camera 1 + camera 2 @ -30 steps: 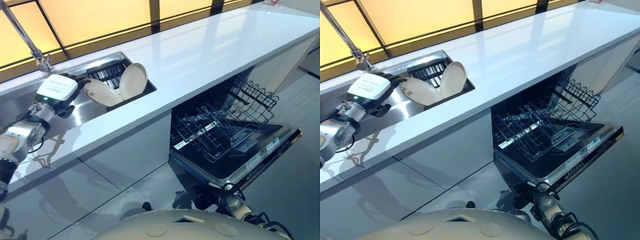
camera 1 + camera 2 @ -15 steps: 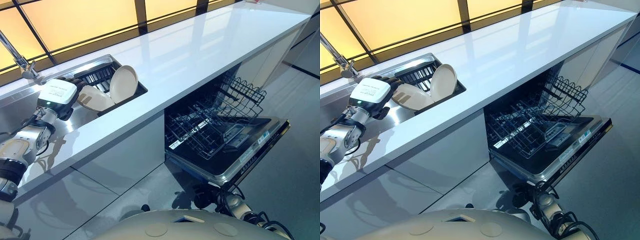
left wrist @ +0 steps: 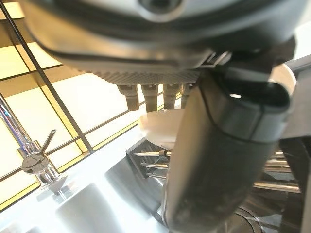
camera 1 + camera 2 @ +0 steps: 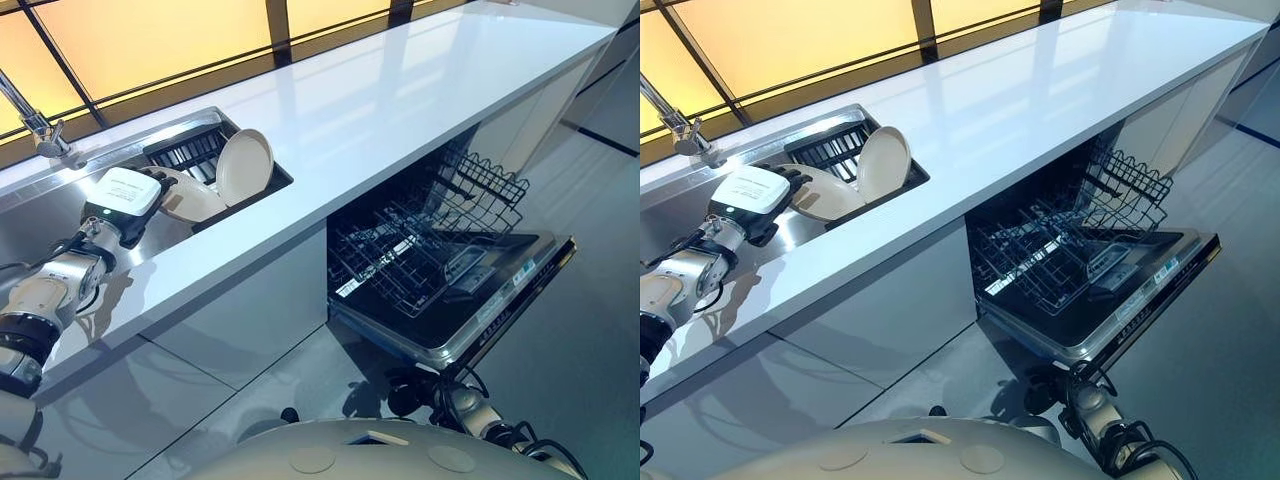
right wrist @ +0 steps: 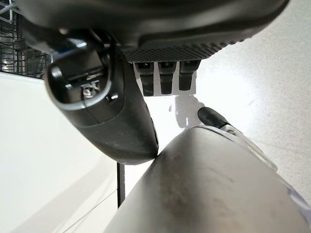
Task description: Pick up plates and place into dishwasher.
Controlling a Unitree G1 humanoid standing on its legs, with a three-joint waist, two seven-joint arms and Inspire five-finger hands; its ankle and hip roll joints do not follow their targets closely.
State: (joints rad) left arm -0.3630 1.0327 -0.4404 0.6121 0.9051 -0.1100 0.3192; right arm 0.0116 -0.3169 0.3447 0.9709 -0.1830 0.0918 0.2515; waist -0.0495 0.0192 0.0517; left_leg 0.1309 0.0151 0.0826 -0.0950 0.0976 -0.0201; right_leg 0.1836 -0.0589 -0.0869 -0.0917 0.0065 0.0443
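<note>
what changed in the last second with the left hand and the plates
The camera shifted, so most apparent motion is the view. The left hand has moved in closer against the flatter cream plate in the black sink rack; whether it grips is unclear. The upright round cream plate stayed leaning there, the dishwasher's wire rack stayed pulled out, and the right hand stayed low.

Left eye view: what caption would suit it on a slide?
Left hand reaches a plate in the sink rack; dishwasher stands open.
</note>
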